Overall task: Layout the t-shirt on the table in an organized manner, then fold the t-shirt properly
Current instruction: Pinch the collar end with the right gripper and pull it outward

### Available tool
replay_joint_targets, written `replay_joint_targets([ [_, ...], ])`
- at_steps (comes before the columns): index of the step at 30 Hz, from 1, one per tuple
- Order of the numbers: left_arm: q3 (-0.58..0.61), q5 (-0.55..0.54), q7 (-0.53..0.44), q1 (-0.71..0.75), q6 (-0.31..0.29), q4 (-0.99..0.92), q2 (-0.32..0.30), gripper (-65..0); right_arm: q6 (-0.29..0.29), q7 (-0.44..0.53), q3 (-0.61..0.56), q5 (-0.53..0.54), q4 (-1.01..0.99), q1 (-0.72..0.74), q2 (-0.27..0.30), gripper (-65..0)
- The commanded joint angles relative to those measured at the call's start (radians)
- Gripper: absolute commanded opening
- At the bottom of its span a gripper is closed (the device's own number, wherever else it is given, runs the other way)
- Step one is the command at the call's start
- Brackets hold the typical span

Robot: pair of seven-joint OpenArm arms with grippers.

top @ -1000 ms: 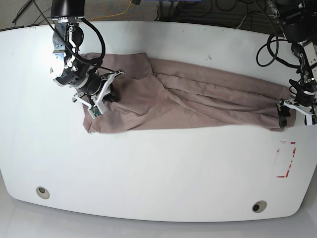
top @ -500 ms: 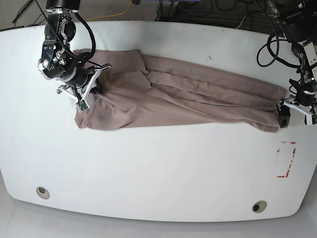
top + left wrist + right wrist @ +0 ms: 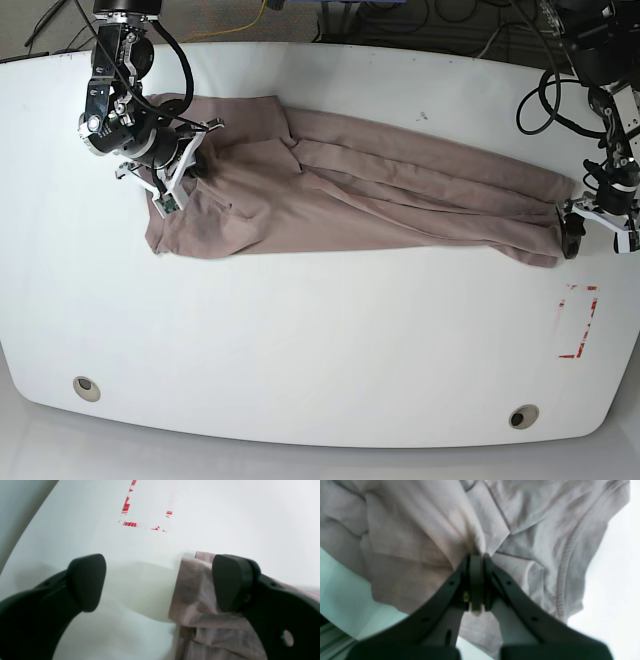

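Right gripper [image 3: 477,560] clamped on a pinch of t-shirt [image 3: 350,190] fabric near the collar end. Left gripper [image 3: 160,580] spread wide at the opposite hem, one pad resting on cloth, nothing pinched. Mauve-brown shirt stretched in long wrinkles across white desk [image 3: 320,340]. Red tape rectangle [image 3: 578,320] nearby. No print, label or readable writing anywhere.

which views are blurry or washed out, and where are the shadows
Left wrist view: soft focus, the table washed out by glare, a shadow under the t-shirt edge. Right wrist view: blurred throughout, white blown out at right. Base view: sharp, evenly lit, curved by the wide lens, faint shadows only.
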Motion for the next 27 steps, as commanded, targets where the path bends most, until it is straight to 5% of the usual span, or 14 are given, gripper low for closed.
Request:
replay_joint_targets([
  [1, -0.004, -0.012, -0.026, -0.016, -0.002, 0.014, -0.024, 0.0, 0.001, 0.015, 0.007, 0.007, 0.006, 0.012, 0.012, -54.0],
  [7, -0.004, -0.012, -0.024, -0.016, -0.002, 0.014, -0.026, 0.0, 0.001, 0.016, 0.008, 0.007, 0.035, 0.026, 0.020, -23.7],
  [11, -0.004, -0.012, -0.024, -0.016, -0.002, 0.014, -0.026, 0.0, 0.001, 0.016, 0.008, 0.007, 0.066, 0.039, 0.021, -10.5],
  [17, -0.004, -0.012, -0.023, -0.017, -0.002, 0.014, -0.026, 0.0, 0.006, 0.029, 0.008, 0.008, 0.069, 0.085, 0.023, -8.6],
  [27, -0.004, -0.018, -0.021, -0.016, -0.005, 0.014, -0.026, 0.0, 0.037, 0.256, -0.036, 0.014, -0.022, 0.096, -0.019, -8.6],
])
